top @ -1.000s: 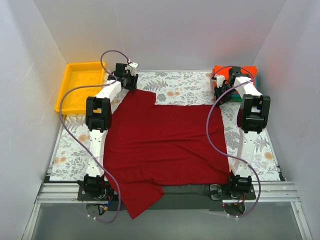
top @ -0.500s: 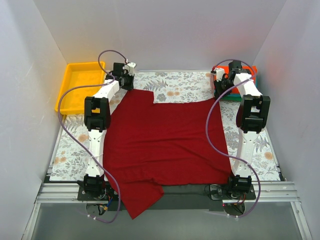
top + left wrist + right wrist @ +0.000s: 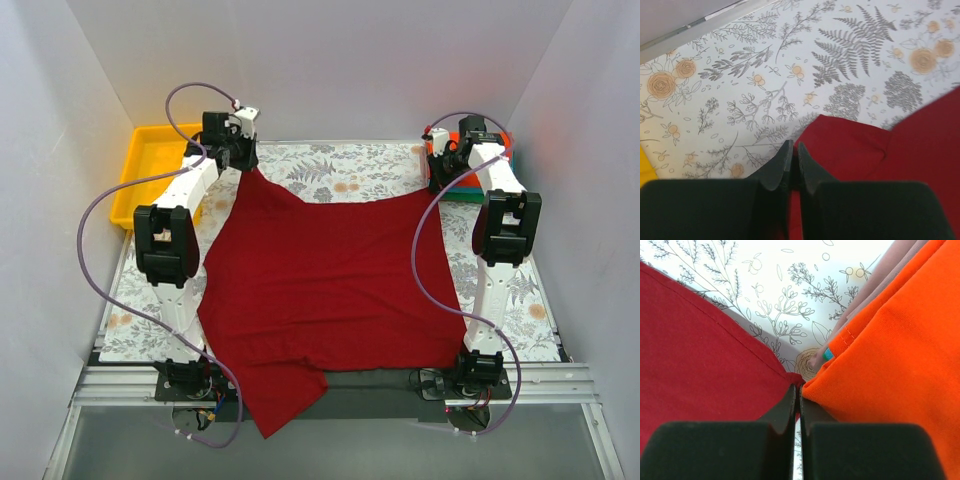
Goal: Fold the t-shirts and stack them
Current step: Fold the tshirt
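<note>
The dark crimson t-shirt point(image 3: 330, 280) lies spread over the floral cloth, its near part hanging over the table's front edge. My left gripper point(image 3: 238, 160) is shut on its far left corner point(image 3: 840, 145) and holds it pulled up. My right gripper point(image 3: 440, 172) is shut on its far right corner point(image 3: 715, 355), close against the folded orange-red t-shirt point(image 3: 900, 355). That orange-red t-shirt point(image 3: 495, 142) lies at the far right on the teal t-shirt point(image 3: 470, 192), of which a sliver point(image 3: 828, 354) shows in the right wrist view.
A yellow tray point(image 3: 150, 165) stands at the far left, behind my left arm. The grey floral cloth point(image 3: 350, 172) covers the table. White walls close in the back and both sides.
Both grippers have moved up, lifting the crimson shirt's far corners. The far edge still sags between them, and the left arm has swung left.
</note>
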Controlling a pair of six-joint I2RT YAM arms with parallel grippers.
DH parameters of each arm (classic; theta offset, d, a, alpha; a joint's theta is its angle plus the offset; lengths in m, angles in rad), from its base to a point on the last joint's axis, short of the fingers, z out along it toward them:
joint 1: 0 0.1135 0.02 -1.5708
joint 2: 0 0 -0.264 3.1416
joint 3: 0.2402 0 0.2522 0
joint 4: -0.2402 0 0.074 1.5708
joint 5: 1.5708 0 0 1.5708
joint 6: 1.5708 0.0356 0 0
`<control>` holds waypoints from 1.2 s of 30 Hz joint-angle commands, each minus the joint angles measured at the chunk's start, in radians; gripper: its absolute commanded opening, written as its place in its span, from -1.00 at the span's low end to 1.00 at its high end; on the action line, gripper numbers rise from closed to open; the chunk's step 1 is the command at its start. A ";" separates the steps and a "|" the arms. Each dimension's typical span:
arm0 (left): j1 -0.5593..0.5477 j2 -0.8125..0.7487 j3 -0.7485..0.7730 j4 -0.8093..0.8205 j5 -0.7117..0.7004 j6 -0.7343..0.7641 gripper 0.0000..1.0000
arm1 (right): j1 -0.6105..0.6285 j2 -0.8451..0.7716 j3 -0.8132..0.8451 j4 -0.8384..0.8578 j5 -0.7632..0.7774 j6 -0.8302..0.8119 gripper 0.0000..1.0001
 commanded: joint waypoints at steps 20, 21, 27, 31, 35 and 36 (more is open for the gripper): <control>-0.007 -0.741 -0.581 -0.139 0.107 -0.026 -1.00 | -0.043 -0.311 -0.266 0.002 -0.167 -0.157 -0.97; -0.008 -0.758 -0.593 -0.167 0.107 -0.022 -1.00 | -0.043 -0.320 -0.293 0.000 -0.168 -0.171 -0.97; -0.013 -0.874 -0.693 -0.265 0.096 0.018 -1.00 | -0.055 -0.387 -0.380 -0.003 -0.187 -0.217 -0.97; -0.013 -0.925 -0.778 -0.291 0.085 0.023 -1.00 | -0.061 -0.429 -0.447 -0.009 -0.190 -0.278 -0.97; -0.016 -0.959 -0.884 -0.293 0.084 0.024 -1.00 | -0.064 -0.457 -0.525 -0.015 -0.182 -0.323 -0.97; -0.017 -0.962 -0.900 -0.291 0.076 0.029 -1.00 | -0.064 -0.457 -0.541 -0.017 -0.177 -0.329 -0.97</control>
